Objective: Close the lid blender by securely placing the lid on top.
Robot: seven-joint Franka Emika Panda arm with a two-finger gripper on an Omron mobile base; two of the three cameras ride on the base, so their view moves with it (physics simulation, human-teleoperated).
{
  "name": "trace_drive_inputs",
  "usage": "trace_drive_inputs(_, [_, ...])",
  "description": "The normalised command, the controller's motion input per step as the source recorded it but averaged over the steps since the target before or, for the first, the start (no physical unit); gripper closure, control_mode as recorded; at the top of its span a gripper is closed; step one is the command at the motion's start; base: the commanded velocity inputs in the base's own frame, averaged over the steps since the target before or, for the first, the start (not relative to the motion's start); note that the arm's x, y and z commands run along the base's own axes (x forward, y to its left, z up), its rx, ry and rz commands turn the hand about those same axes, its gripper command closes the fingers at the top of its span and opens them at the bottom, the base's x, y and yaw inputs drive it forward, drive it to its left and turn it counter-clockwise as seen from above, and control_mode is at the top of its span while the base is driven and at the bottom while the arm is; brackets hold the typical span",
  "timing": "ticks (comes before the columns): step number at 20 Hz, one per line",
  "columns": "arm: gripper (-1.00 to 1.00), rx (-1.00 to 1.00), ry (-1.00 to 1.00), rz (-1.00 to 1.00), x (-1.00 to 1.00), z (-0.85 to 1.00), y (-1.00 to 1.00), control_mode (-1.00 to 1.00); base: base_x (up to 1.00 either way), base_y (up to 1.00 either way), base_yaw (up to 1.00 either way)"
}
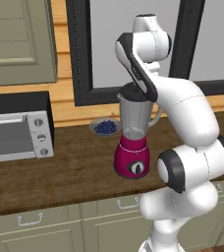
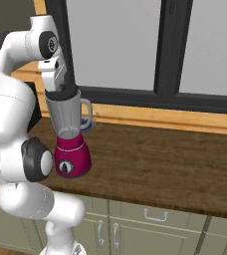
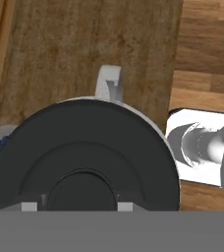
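The blender [image 1: 132, 147] stands on the wooden counter, a magenta base with a dark dial under a clear grey jar [image 2: 65, 117] with a side handle. The black round lid [image 3: 84, 157] is held just above the jar's rim; it also shows as a dark cap [image 1: 132, 92] over the jar [image 2: 64, 94]. My gripper [image 3: 78, 206] is straight above it, pointing down. Its fingertips [image 3: 29, 206] stand on either side of the lid's raised centre knob, closed against it. The arm's forearm hides the hand in the left base view.
A silver toaster oven [image 1: 15, 130] stands at the left on the counter [image 2: 155, 154]. A small bowl of blueberries [image 1: 105, 127] sits just behind the blender, near the window sill. Cabinet drawers run below the counter's front edge.
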Motion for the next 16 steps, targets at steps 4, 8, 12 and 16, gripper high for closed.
trace_drive_inputs(4, [1.00, -0.04, 0.08, 0.00, -0.02, -0.09, 0.00, -1.00, 0.00, 0.00, 0.00])
trace_drive_inputs(8, [1.00, -0.07, 0.09, 0.00, 0.00, -0.37, 0.00, -1.00, 0.00, 0.00, 0.00])
trace_drive_inputs(12, [1.00, -0.01, 0.01, 0.00, -0.06, -0.59, -0.16, -1.00, 0.00, 0.00, 0.00])
trace_drive_inputs(16, [-1.00, 0.02, 0.00, 0.00, -0.14, -0.65, -0.21, -1.00, 0.00, 0.00, 0.00])
